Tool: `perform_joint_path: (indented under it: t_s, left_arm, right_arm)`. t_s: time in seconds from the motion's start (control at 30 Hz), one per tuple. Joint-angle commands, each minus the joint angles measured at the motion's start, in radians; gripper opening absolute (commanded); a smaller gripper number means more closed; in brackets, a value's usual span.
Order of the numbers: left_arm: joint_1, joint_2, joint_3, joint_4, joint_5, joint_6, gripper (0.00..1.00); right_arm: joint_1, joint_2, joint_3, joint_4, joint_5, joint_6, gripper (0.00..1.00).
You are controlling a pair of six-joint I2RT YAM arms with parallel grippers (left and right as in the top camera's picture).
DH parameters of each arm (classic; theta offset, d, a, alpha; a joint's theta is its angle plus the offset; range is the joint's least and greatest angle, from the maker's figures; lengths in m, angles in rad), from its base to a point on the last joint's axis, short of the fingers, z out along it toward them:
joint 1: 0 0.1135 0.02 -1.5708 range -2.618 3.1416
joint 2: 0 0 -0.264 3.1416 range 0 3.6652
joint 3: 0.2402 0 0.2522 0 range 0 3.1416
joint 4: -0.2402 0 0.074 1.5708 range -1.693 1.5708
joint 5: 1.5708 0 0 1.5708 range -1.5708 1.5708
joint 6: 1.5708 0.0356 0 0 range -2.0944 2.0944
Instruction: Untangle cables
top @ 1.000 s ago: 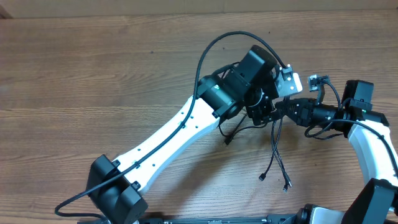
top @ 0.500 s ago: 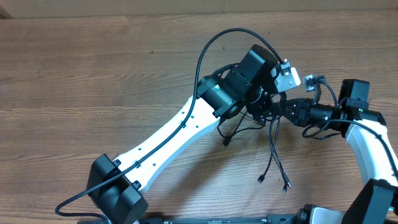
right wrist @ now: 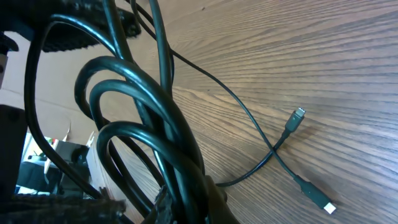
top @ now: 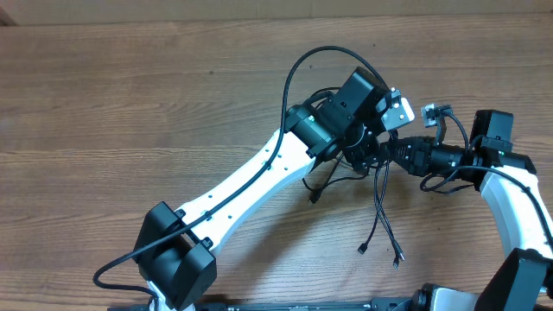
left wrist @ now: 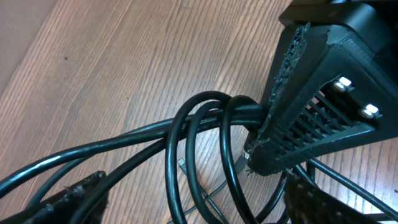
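Right hand [left wrist: 267,134]: was clamped tight on the cables [top: 380,186] | Left hand [left wrist: 193,208]: was spread wide, a finger either side of the loops just beside the right hand, gripping nothing | Cables: were bunched in loops at the right hand, loose ends trailing from it across the counter [top: 130,104], plugs [top: 398,258] lying apart from the right hand

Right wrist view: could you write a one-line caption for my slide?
Looped black cables fill the left; two loose plugs lie on the wooden table at right.
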Motion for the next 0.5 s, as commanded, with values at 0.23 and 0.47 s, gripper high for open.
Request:
perform_joint_path:
  t_s: [0.23, 0.47]
  left_arm:
    - [-0.003, 0.044, -0.003, 0.000, 0.019, -0.012, 0.70]
    - [-0.002, 0.062, -0.003, 0.000, 0.018, -0.013, 0.63]
  right_arm:
    - [0.005, 0.002, 0.014, 0.004, -0.024, 0.000, 0.04]
    - [0.005, 0.002, 0.014, 0.004, -0.024, 0.000, 0.04]
